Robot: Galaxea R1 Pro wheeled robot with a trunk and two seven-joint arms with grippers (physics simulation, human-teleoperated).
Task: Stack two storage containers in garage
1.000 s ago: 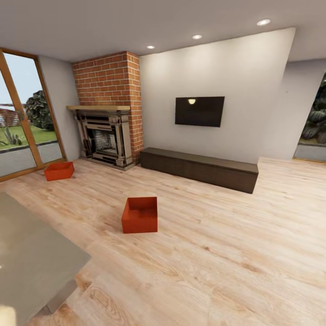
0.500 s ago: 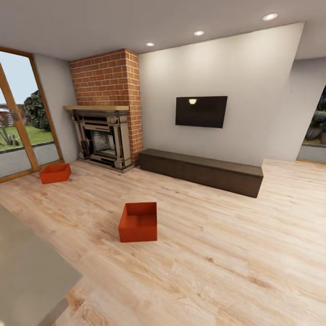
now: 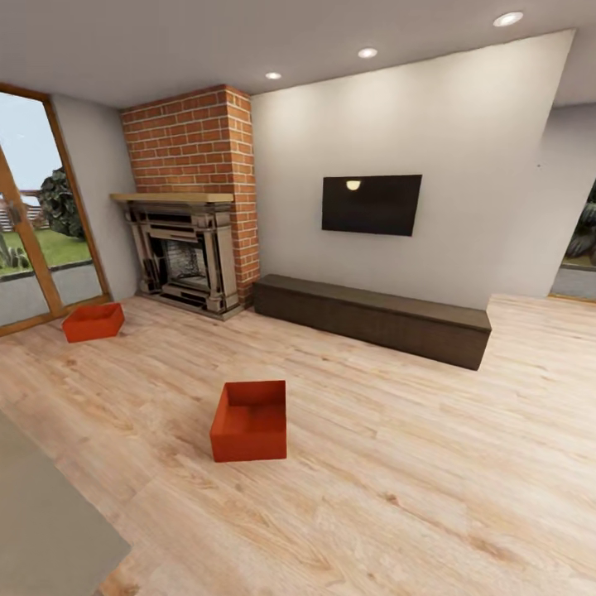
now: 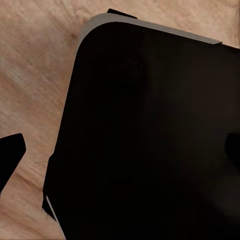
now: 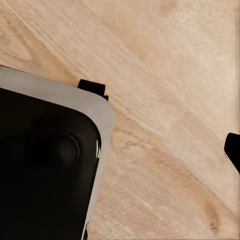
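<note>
Two red-orange open-top storage containers rest on the light wood-plank floor of the living room. The near container (image 3: 249,420) lies in the middle of the floor. The far container (image 3: 93,321) sits by the glass door, left of the brick fireplace (image 3: 186,207). Both are empty and stand well apart. In the left wrist view my left gripper (image 4: 120,150) hangs over my own dark base, with one fingertip (image 4: 10,156) at the picture's edge and nothing between the fingers. My right gripper (image 5: 120,150) also stands wide apart and empty, its fingertip (image 5: 232,150) over the planks.
A long dark low cabinet (image 3: 372,319) runs along the white wall under a black TV (image 3: 371,204). A grey surface (image 3: 41,530) juts in at the near left. Glass doors (image 3: 33,240) close the left side. Open plank floor spreads to the right of the near container.
The whole head view has shifted: the camera has moved forward and the near container sits lower and larger. The grey surface at the near left shows less. The containers have not moved.
</note>
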